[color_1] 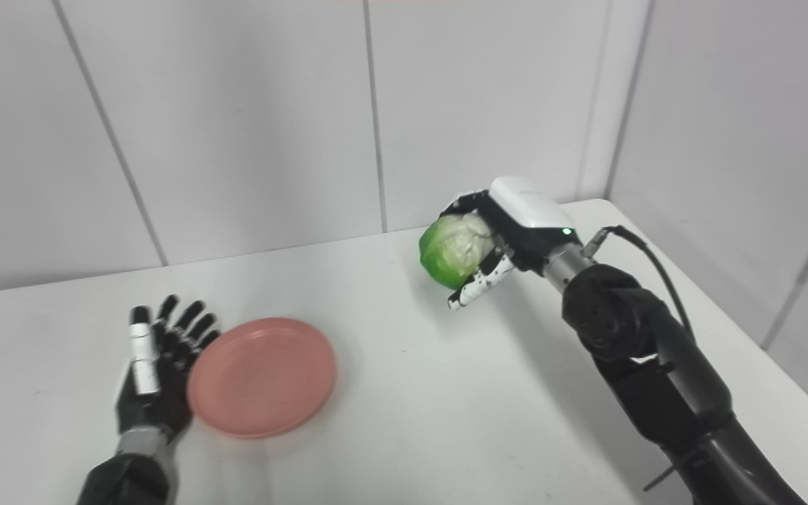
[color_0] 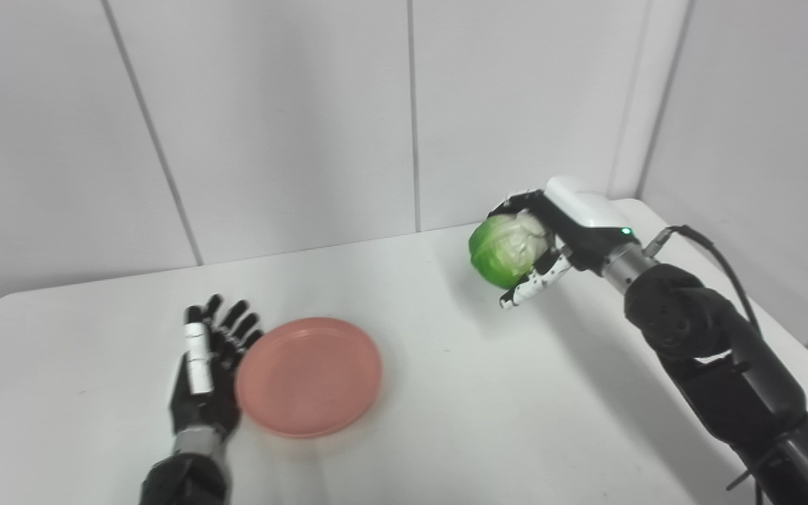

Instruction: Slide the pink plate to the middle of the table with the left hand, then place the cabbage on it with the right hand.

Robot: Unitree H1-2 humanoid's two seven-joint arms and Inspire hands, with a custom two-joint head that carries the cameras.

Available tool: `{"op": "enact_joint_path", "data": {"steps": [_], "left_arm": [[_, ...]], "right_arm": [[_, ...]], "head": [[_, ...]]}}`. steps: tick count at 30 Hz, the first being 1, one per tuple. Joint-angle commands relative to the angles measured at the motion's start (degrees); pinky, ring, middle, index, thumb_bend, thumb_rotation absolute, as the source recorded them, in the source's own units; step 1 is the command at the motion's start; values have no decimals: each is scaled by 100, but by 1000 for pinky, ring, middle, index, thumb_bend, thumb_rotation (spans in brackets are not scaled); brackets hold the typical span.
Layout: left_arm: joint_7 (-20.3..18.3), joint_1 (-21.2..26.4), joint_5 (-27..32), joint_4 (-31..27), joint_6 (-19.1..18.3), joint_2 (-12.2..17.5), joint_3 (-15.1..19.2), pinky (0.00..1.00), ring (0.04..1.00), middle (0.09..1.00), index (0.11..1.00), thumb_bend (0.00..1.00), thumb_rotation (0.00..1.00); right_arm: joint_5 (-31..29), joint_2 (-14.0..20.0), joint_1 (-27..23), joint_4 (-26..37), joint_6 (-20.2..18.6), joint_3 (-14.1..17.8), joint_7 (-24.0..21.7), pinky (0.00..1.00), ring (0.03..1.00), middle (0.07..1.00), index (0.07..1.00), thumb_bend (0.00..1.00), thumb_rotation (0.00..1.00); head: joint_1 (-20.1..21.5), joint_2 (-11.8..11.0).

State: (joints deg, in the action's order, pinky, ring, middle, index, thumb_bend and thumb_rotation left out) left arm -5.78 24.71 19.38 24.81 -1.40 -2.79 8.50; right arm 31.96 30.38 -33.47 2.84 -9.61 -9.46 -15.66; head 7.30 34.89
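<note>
A pink plate (color_0: 309, 375) lies flat on the white table (color_0: 446, 393), left of the table's middle. My left hand (color_0: 209, 365) rests edge-on against the plate's left rim, fingers straight and apart, holding nothing. A green cabbage (color_0: 509, 249) hangs above the table's back right area, well clear of the surface. My right hand (color_0: 558, 235) is shut on the cabbage from the right side, with fingers wrapped over its top and underside. The cabbage is to the right of and farther back than the plate.
Grey wall panels (color_0: 411, 119) stand right behind the table's rear edge. The table's right edge runs beside my right arm (color_0: 712, 344). Nothing else lies on the tabletop.
</note>
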Motion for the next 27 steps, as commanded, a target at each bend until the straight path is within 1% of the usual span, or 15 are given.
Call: {"op": "enact_joint_path", "data": {"steps": [1,2,3,4,5,6,7,8,9,10,12,18,21,27], "left_arm": [[130,-52,-135,253,-75,-133,-75,853,861,882,947,824,873],[142,-54,-179,288,-23,-156,-91,847,861,881,946,813,877],[165,-47,-221,335,33,-192,-108,845,864,883,944,805,880],[189,-41,-250,374,74,-221,-119,843,866,882,942,799,880],[224,-28,-287,427,119,-260,-128,842,866,881,938,793,880],[253,-19,-308,469,154,-289,-123,837,863,875,932,787,875],[277,-3,-328,534,206,-323,-117,837,863,874,931,787,874],[290,10,-343,579,244,-346,-109,836,862,871,930,789,868],[305,33,-370,656,304,-366,-105,835,861,869,929,790,865],[313,51,-390,713,352,-377,-104,838,863,869,924,794,866],[361,84,-447,795,429,-414,-113,838,861,869,921,793,869],[361,161,-531,1026,641,-457,-91,828,846,863,913,770,866],[327,172,-528,1096,724,-440,-96,836,848,864,917,772,859],[321,191,-537,1166,750,-460,-87,817,839,864,921,755,860]], "right_arm": [[3,-17,-346,0,281,0,100,326,398,462,512,530,0],[18,-81,-407,-54,285,-52,98,327,399,463,511,530,0],[15,-119,-448,-117,307,-84,103,334,408,466,509,530,0],[6,-165,-490,-175,326,-120,104,338,413,467,508,530,0],[-1,-219,-534,-254,366,-156,118,344,418,468,508,530,0],[-7,-288,-584,-335,418,-206,129,345,418,468,508,530,0],[-7,-335,-621,-425,499,-249,159,344,418,467,508,530,0],[-5,-360,-643,-485,559,-273,182,348,423,468,508,530,0],[-7,-471,-679,-596,593,-315,226,350,425,468,507,530,0],[-8,-549,-702,-672,615,-339,259,348,420,467,509,530,0],[22,-750,-780,-928,737,-439,366,347,419,466,511,530,0],[202,-1111,-893,-1369,882,-724,520,315,396,446,527,527,0],[271,-1268,-887,-1428,884,-849,511,327,412,457,520,529,0],[411,-1561,-835,-1536,896,-1126,523,358,433,456,518,529,0]], "head": [[-318,-44],[-359,-48],[-589,-70],[-623,-72],[-817,-100],[-817,-100],[-987,-138],[-987,-138],[-1135,-166],[-1135,-166],[-1349,-199],[-1490,-280],[-1487,-307],[-1501,-358]]}}
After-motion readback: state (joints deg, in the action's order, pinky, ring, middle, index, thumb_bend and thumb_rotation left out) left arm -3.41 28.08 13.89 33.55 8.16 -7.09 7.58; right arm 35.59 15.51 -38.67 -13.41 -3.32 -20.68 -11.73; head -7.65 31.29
